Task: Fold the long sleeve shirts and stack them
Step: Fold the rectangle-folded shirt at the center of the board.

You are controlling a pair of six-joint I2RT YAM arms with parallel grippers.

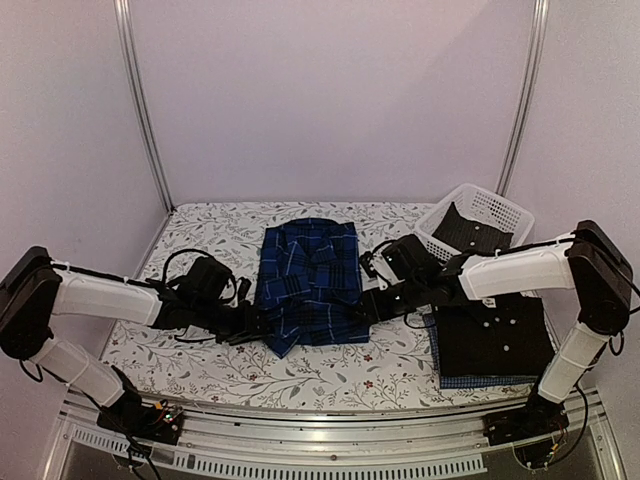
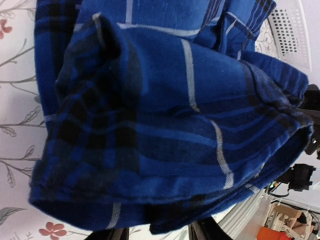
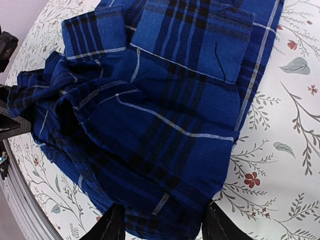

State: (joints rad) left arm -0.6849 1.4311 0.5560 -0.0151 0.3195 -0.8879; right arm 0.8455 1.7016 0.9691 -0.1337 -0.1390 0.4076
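Dark blue plaid shirt (image 1: 308,285) lies mid-table, partly folded into a rough rectangle, collar end toward the back wall, near hem rumpled; left gripper (image 1: 257,325) sits at its near-left corner, right gripper (image 1: 370,303) at its right edge, one arm reaching in from each side; both sets of jaws stand partly apart with the shirt's edge between them; neither looks clamped, though none of the views shows whether a pad presses the cloth. Left wrist view: only the tips of the two dark fingers (image 2: 107,235) show at the bottom edge, the hem bunched and bulging close to the lens, layers of fabric stacked at the fold; the white lattice basket (image 2: 287,30) shows in the upper right corner. Right wrist view: fingers (image 3: 110,227) straddle the hem where it is raised off the table; this view alone gives the flat folded panels and a folded-in sleeve end toward the top. Top view alone shows the rest: black shirt (image 1: 495,330) with white buttons, folded, at the near right of the table, lying on the fine blue check shirt (image 1: 480,381), which shows as a strip along the black one's near and left sides; the basket stands behind them at the back right, a dark garment in it, too small to identify; floral-print table (image 1: 200,360) under everything.
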